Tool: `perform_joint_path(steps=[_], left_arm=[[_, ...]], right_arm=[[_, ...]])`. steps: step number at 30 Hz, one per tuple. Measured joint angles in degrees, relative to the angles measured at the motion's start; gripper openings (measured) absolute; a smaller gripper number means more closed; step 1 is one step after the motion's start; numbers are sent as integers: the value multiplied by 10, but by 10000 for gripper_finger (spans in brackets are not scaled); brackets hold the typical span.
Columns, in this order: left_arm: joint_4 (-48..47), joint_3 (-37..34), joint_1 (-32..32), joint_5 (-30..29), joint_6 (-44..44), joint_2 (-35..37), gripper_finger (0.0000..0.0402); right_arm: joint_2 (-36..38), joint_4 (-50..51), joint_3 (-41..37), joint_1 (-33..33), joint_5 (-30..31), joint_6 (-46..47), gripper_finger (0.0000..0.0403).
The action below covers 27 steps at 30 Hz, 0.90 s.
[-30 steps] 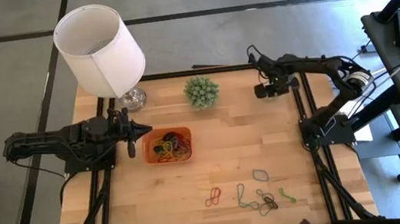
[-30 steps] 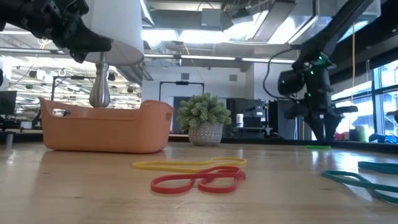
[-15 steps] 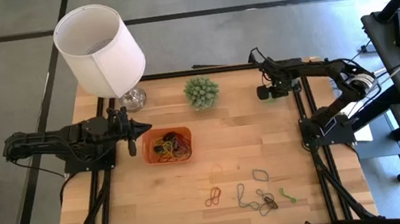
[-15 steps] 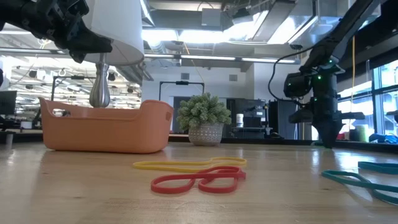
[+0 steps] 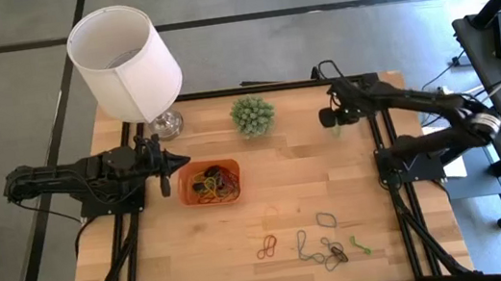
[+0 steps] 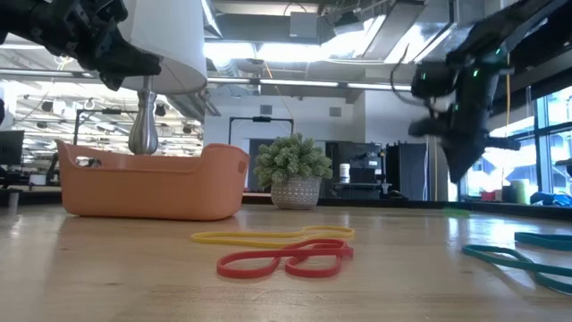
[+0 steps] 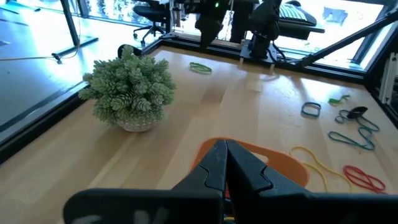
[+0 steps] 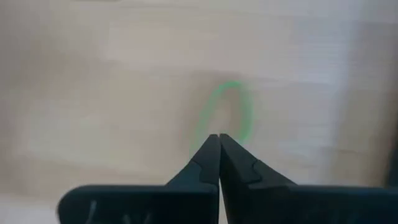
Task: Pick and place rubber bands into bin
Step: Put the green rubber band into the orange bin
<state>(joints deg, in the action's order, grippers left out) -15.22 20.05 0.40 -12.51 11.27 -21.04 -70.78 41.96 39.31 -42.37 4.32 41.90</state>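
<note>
The orange bin (image 5: 233, 170) stands left of the table's middle, with several coloured rubber bands (image 5: 210, 186) lying in it. More rubber bands (image 5: 322, 245) lie loose on the wood near the front right, among them a red one (image 6: 286, 260) and a yellow one (image 6: 268, 237). One green band (image 7: 200, 67) lies flat at the far right. My right gripper (image 8: 219, 135) hangs shut just above that green band (image 8: 227, 112), with nothing between its fingers. My left gripper (image 5: 185, 162) is shut and hovers beside the bin's left end.
A white lamp (image 5: 124, 60) stands at the far left corner and a small potted plant (image 5: 253, 115) at the far middle. Bare wood lies between the bin and the loose bands. Black rails run along both sides of the table.
My right gripper has shut its fingers and risen from the table at the far right, tipping a little as the arm drew back. The green band stays lying on the wood below it.
</note>
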Motion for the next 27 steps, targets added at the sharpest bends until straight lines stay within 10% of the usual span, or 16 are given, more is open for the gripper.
perform_joint_path(steps=[11,27], left_arm=[[0,0,0,2,0,0,2],[0,0,0,2,2,0,2]], right_arm=[[86,16,8,175,50,129,0],[-34,-15,-44,88,110,133,109]])
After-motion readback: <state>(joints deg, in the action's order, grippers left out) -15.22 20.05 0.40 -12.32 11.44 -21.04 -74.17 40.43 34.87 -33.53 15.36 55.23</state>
